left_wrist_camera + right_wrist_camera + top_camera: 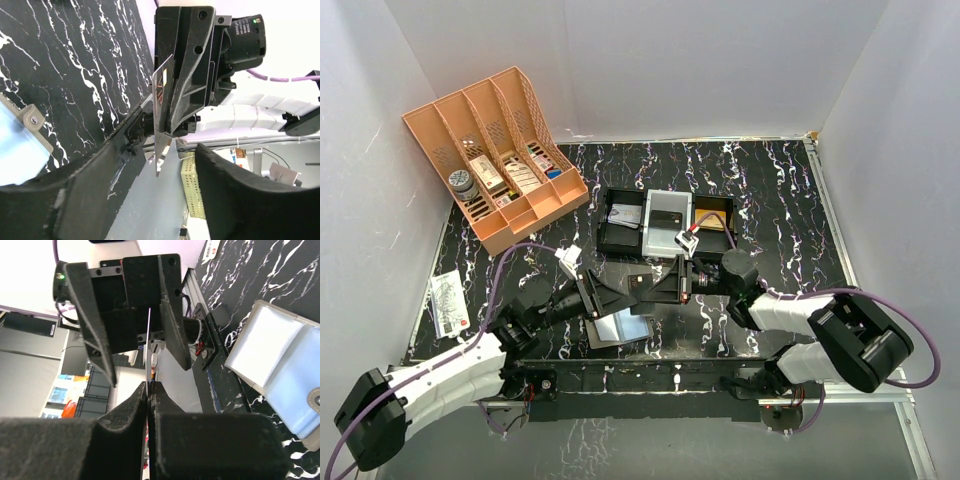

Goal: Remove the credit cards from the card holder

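Right gripper (658,283): clamped tight on a credit card (638,283) and holding it in the air above the table (780,200). In its own wrist view we see the two pads pressed together on the card's thin edge.
Left gripper (608,292): jaws apart, facing the right gripper from 9 o'clock. Its fingers (172,315) stand on either side of the card's far end, with a gap on both sides.
Credit card: roughly level between the two grippers and dark-faced from above. We think it is a single card, though the edge-on view is too poor for us to be sure.
Card holder (620,328): lies open and flat on the table at 6 o'clock of the held card, near the left gripper but apart from both. Its grey-blue inside faces up, and the small closing tab (315,401) sticks out at one edge.
Slots of the holder: we cannot tell whether any card sits in them.
Black tray (602,222): at 12 o'clock of the grippers, with three compartments and flat items lying in them.
Orange organiser (535,95): at 10 o'clock, in the far left corner, with small boxes and a jar in its front slots.
Paper packet (448,300): at 9 o'clock, flat at the table's left edge.
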